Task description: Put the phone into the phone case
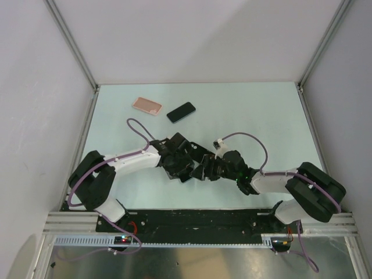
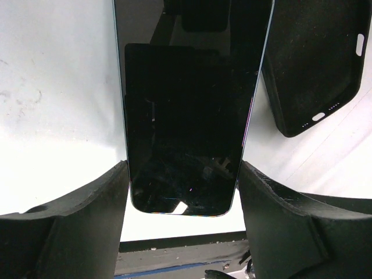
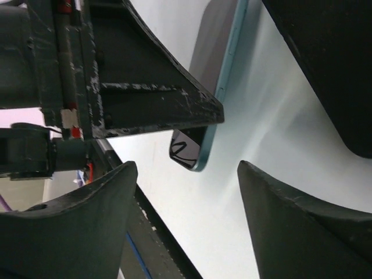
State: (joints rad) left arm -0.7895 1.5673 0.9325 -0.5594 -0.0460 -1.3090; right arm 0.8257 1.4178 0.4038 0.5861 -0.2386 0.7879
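Phone (image 2: 186, 104) pinched by its long sides in left gripper (image 2: 183, 168), low over the middle of the table (image 1: 261, 116).
Looks hard, flat and shiny, so likely slippery and easy to crack; best held by the thin blue edges, not the glass. Right gripper (image 3: 187, 168) wide apart by its corner, holding nothing. Pink phone case (image 1: 146, 106) well apart at the back, probably light and bendy, near a black slab (image 1: 181, 112).

Nothing readable is found here tbh: no text, brand or number can be made out on the phone (image 2: 186, 116) or the phone case (image 1: 146, 106).
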